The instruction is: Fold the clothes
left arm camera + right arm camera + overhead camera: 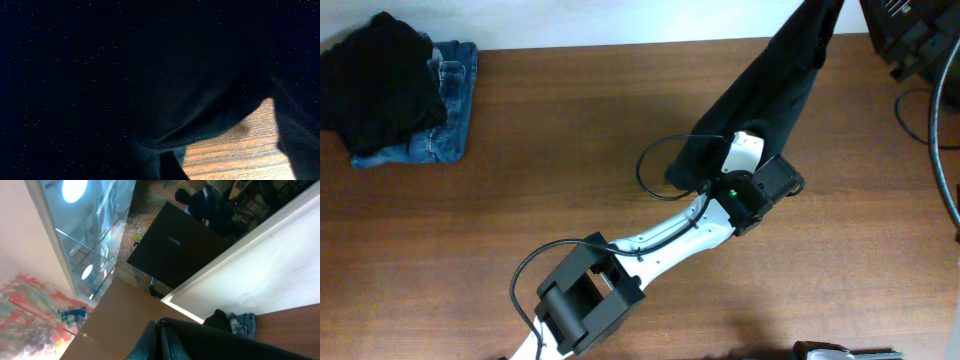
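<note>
Your left jaws are closed tight on the low end of the T-shirt [770,90], just above the counter [550,170], right of its middle. Your right jaws are shut too, pinching the shirt's other end. The dark cloth hangs stretched from the far right corner down to the left arm [660,240].

The T-shirt [775,90] runs off the overhead view's top edge, its upper end unseen there; its lower folds hide the fingers of the left gripper [712,162]; in the left wrist view dark cloth covers nearly everything, leaving one corner of table [235,150]; the jeans [445,135] lie largely under a black garment [380,80]; the left arm [660,240] is cut off at the bottom edge.
</note>
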You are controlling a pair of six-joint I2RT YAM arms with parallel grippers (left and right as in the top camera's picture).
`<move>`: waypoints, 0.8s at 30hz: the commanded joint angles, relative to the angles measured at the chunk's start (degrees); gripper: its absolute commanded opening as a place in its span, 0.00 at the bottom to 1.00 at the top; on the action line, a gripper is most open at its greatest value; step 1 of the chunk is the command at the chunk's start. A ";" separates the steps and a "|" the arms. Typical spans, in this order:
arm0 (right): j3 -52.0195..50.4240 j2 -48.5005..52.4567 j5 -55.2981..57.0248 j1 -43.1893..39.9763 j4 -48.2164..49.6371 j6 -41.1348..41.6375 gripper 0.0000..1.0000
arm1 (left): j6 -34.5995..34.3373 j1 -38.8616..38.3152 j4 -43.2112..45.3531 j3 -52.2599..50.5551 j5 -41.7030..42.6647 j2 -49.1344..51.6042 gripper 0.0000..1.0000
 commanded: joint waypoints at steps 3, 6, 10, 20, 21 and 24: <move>1.57 0.09 -0.72 0.52 -0.57 -2.97 0.04 | -0.26 0.09 -1.81 -0.52 0.17 1.07 0.01; 1.57 0.50 -0.70 -0.57 -2.43 -4.61 0.04 | -0.26 0.09 -4.70 -0.52 0.17 -0.39 0.01; 1.57 1.18 0.35 -3.89 -6.80 -8.87 0.04 | -0.28 0.09 -9.90 -0.52 0.24 -3.76 0.01; 1.57 3.19 0.39 -8.52 -16.02 -18.10 0.04 | -0.31 0.09 -24.37 -0.52 2.19 -14.56 0.01; 1.57 3.37 0.39 -8.52 -16.72 -18.95 0.04 | -0.31 0.09 -25.40 -0.52 2.12 -15.61 0.01; 1.57 3.48 0.76 -8.52 -18.47 -20.35 0.04 | -0.26 0.15 -28.20 -0.52 2.08 -19.37 0.01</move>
